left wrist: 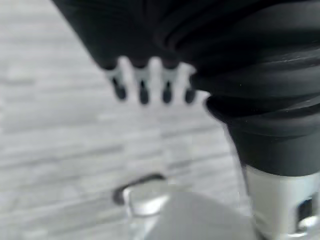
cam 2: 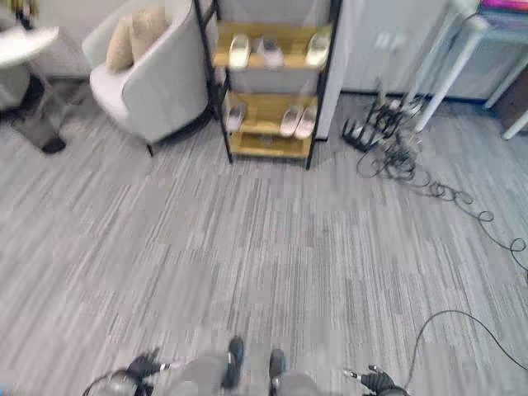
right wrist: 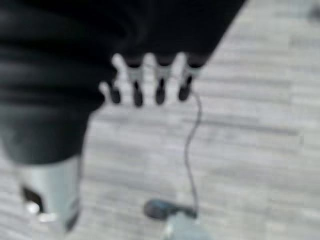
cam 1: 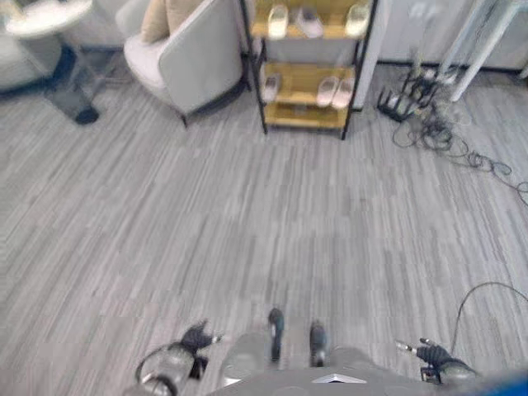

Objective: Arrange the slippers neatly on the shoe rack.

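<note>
The black-framed shoe rack (cam 1: pixel 307 73) with wooden shelves stands far ahead against the wall. Its upper shelf holds pale slippers (cam 1: pixel 279 21), one at the right end (cam 1: pixel 357 18). The lower shelf holds one slipper on the left (cam 1: pixel 271 87) and a pinkish pair (cam 1: pixel 336 91) on the right. My left hand (cam 1: pixel 198 337) hangs low at the bottom left, its fingers (left wrist: pixel 143 86) straight over bare carpet. My right hand (cam 1: pixel 433 355) hangs at the bottom right, fingers (right wrist: pixel 159 82) straight too. Neither hand holds anything.
A grey armchair (cam 1: pixel 190 51) with cushions stands left of the rack. A round white table (cam 1: pixel 45 16) sits far left. Cables and black routers (cam 1: pixel 429 115) lie on the carpet right of the rack, by white table legs (cam 1: pixel 478 41). Open grey carpet (cam 1: pixel 272 223) lies between.
</note>
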You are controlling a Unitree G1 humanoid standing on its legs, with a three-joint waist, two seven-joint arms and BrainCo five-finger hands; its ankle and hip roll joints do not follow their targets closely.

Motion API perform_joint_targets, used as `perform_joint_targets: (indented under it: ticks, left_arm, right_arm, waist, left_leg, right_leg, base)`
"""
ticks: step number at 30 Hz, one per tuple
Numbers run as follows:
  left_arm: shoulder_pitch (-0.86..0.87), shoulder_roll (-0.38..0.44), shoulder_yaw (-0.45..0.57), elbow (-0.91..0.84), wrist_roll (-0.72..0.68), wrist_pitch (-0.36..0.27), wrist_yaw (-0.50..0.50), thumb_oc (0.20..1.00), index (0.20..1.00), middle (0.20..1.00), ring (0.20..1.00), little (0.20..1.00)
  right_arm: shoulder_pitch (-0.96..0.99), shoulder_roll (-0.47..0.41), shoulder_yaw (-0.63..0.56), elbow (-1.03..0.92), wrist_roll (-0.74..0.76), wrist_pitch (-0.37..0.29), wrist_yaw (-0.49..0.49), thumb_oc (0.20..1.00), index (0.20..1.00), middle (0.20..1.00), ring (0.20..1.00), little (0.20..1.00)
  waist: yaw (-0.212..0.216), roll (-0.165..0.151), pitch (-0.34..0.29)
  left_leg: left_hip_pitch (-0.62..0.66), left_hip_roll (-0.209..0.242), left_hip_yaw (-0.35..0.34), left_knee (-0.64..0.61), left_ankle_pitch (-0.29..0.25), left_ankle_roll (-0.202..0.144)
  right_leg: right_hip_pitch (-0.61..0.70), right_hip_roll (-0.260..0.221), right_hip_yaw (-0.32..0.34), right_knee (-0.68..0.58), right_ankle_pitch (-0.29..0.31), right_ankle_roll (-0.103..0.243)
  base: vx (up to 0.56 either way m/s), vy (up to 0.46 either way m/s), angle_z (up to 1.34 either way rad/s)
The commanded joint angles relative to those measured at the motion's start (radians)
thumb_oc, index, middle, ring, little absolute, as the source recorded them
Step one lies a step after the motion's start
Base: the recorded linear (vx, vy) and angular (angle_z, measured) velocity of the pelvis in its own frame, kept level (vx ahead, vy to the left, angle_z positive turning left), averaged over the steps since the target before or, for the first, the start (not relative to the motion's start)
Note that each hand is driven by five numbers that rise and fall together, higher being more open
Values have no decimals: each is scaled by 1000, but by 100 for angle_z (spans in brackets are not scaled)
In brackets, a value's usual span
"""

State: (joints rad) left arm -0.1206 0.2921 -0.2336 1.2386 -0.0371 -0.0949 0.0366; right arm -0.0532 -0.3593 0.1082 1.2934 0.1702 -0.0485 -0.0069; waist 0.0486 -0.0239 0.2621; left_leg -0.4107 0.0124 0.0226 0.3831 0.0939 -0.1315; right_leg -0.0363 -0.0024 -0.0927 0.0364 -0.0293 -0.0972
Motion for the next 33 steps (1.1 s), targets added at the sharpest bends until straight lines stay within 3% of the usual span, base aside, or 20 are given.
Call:
perform_joint_targets:
  ticks: [1,2,4,5,6,7,9,10,11,13,17,21,22,23,26,27,29,30,31,33]
  left_arm:
    - [65,-10,-34,-55,67,-17,-3,1000,1000,1000,1000,1000]
    - [73,-7,-35,-37,85,-13,-5,1000,1000,1000,1000,1000]
    - [83,-6,-27,-19,100,-8,-11,1000,1000,1000,1000,1000]
    - [101,-10,1,34,111,2,-5,1000,1000,1000,1000,1000]
    - [101,-9,1,34,112,2,-5,1000,1000,1000,1000,1000]
    - [92,5,11,51,117,5,-4,1000,1000,1000,1000,1000]
    - [83,18,6,33,116,7,-1,1000,1000,1000,1000,1000]
    - [83,18,6,33,116,7,-1,1000,1000,1000,1000,1000]
    - [68,28,-5,4,109,4,-3,1000,1000,1000,1000,1000]
    - [49,42,-9,-41,94,2,-1,1000,1000,1000,1000,1000]
    - [29,54,3,-120,29,-7,-5,1000,1000,1000,1000,1000]
    - [6,46,-21,-115,65,-11,0,1000,1000,1000,1000,1000]
    - [6,45,-21,-115,65,-12,0,1000,1000,1000,1000,1000]
    - [7,39,-28,-109,87,-12,-8,1000,1000,1000,1000,1000]
    - [26,21,-47,-100,118,-17,-20,1000,1000,1000,1000,1000]
    - [36,15,-53,-95,124,-17,-19,1000,1000,1000,1000,1000]
    - [51,-6,-58,-85,125,-16,-18,1000,1000,1000,1000,1000]
    - [57,-4,-61,-93,125,-16,-17,1000,1000,1000,1000,1000]
    - [67,12,-59,-123,118,-13,-11,1000,1000,1000,1000,1000]
    - [67,19,-56,-135,117,-12,-10,1000,1000,1000,1000,1000]
  right_arm:
    - [60,-22,55,-45,-35,0,-13,1000,1000,1000,1000,1000]
    - [58,-18,69,-44,-49,5,-7,1000,1000,1000,1000,1000]
    - [55,-11,79,-50,-70,2,5,1000,1000,1000,1000,1000]
    - [65,-1,77,-58,-87,-10,13,1000,1000,1000,1000,1000]
    - [65,-1,77,-58,-87,-10,13,1000,1000,1000,1000,1000]
    - [54,1,72,-63,-91,-4,19,1000,1000,1000,1000,1000]
    - [33,-9,86,-75,-102,3,25,1000,1000,1000,1000,1000]
    - [33,-10,86,-75,-102,3,25,1000,1000,1000,1000,1000]
    - [25,-11,96,-90,-107,-2,22,1000,1000,1000,1000,1000]
    - [26,-10,95,-104,-109,-4,20,1000,1000,1000,1000,1000]
    - [39,-13,90,-100,-123,5,23,1000,1000,1000,1000,1000]
    - [45,-15,89,-91,-121,8,18,1000,1000,1000,1000,1000]
    - [45,-15,89,-91,-121,8,18,1000,1000,1000,1000,1000]
    - [49,-14,90,-90,-129,10,19,1000,1000,1000,1000,1000]
    - [62,-17,75,-76,-128,10,14,1000,1000,1000,1000,1000]
    - [70,-18,72,-73,-125,10,14,1000,1000,1000,1000,1000]
    - [65,-27,56,-52,-106,6,-6,1000,1000,1000,1000,1000]
    - [60,-28,55,-60,-93,2,-9,1000,1000,1000,1000,1000]
    - [44,-47,80,-103,-87,-5,-15,1000,1000,1000,1000,1000]
    - [42,-53,84,-109,-92,-4,-19,1000,1000,1000,1000,1000]
  waist:
    - [8,16,-48]
    - [30,11,-52]
    - [34,9,-69]
    - [43,-7,-95]
    - [43,-9,-96]
    - [33,-23,-95]
    - [10,-8,-72]
    - [11,-6,-74]
    - [-4,17,-57]
    - [-17,32,-37]
    - [-40,32,-16]
    - [-80,19,-6]
    - [-80,24,-4]
    - [-88,25,-15]
    - [-107,46,-48]
    - [-113,46,-60]
    - [-103,54,-73]
    - [-95,42,-69]
    - [-51,-8,-35]
    - [-35,-16,-29]
  left_leg:
    - [40,58,-6,-179,-26,56]
    - [18,58,-23,-246,5,56]
    - [55,54,-35,-301,-6,64]
    - [62,10,-52,-306,0,95]
    - [61,8,-52,-305,-1,96]
    - [88,-27,-31,-281,-41,134]
    - [136,-43,-20,-280,-68,167]
    - [134,-41,-20,-280,-67,167]
    - [194,-39,-20,-292,-91,183]
    - [259,-40,-16,-300,-120,194]
    - [357,-56,-14,-288,-200,192]
    - [473,-68,-21,-309,-274,175]
    - [479,-63,-21,-311,-276,174]
    - [523,-59,-15,-329,-296,162]
    - [581,-37,-28,-329,-308,143]
    - [582,-33,-38,-299,-309,136]
    - [502,11,-16,-6,-149,63]
    - [439,28,-17,134,-84,54]
    - [301,55,7,396,-36,68]
    - [262,72,23,412,-59,77]
  right_leg:
    - [111,-67,17,10,-120,163]
    - [146,-72,16,-11,-124,170]
    - [156,-75,24,-11,-135,180]
    - [161,-100,34,32,-131,210]
    - [159,-102,34,34,-133,211]
    - [95,-147,48,192,-51,243]
    - [-11,-174,70,407,91,244]
    - [-13,-171,70,405,93,244]
    - [-77,-181,45,540,146,231]
    - [-134,-191,-2,602,127,221]
    - [-200,-201,-127,440,64,218]
    - [-294,-184,-165,196,120,249]
    - [-287,-179,-168,190,121,249]
    - [-304,-183,-230,119,135,259]
    - [-301,-163,-230,115,131,251]
    - [-285,-150,-200,118,125,230]
    - [-186,-76,-171,103,78,165]
    - [-158,-69,-170,97,57,140]
    - [-80,-63,-163,87,6,100]
    - [-57,-61,-166,90,-11,96]
  base:
    - [613,247,22]
    - [320,136,4]
    - [391,211,-10]
    - [458,280,-15]
    - [555,420,-25]
    - [310,328,-29]
    - [281,325,-39]
    - [295,270,-69]
    - [329,245,-38]
    - [406,232,23]
    - [391,39,8]
    - [414,-79,-16]
    - [503,-124,1]
    - [316,-82,7]
    - [614,-192,9]
    - [723,-309,31]
    - [605,-347,25]
    - [555,-491,-43]
    - [416,-382,-72]
    - [360,-247,-55]
